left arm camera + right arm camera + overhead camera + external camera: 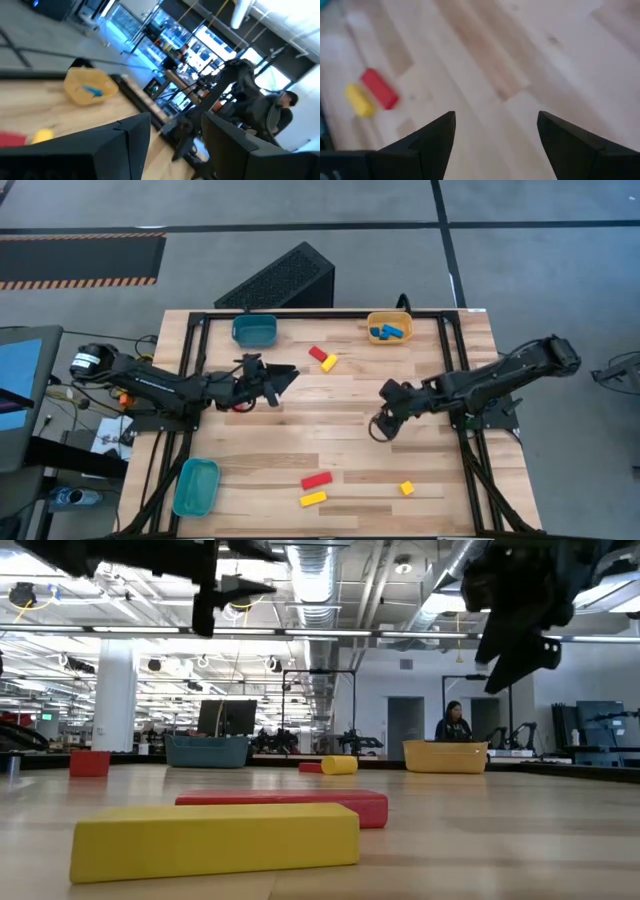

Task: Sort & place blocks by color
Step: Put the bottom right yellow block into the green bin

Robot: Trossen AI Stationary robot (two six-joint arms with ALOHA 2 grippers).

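Both grippers are open, empty and raised above the table. My left gripper [285, 375] [176, 117] hovers over the table's left-centre, pointing right toward a red block [318, 354] and a yellow block [328, 363] that lie touching. My right gripper [381, 425] [496, 115] hangs over the right-centre. Near the front edge lie a red bar [316, 479] [285, 805], a yellow bar [313, 499] [215, 835] and a yellow cube [407, 488]. Blue blocks [390, 331] sit in the yellow bin [374, 320]. A red block [90, 763] rests under the left arm.
A teal bin [255, 330] stands at the far edge left of the yellow bin; a second teal bin [195, 485] sits at the near left corner. A black frame [190, 340] edges the table's sides. Bare wood lies between the two grippers. A person [452, 720] stands far behind.
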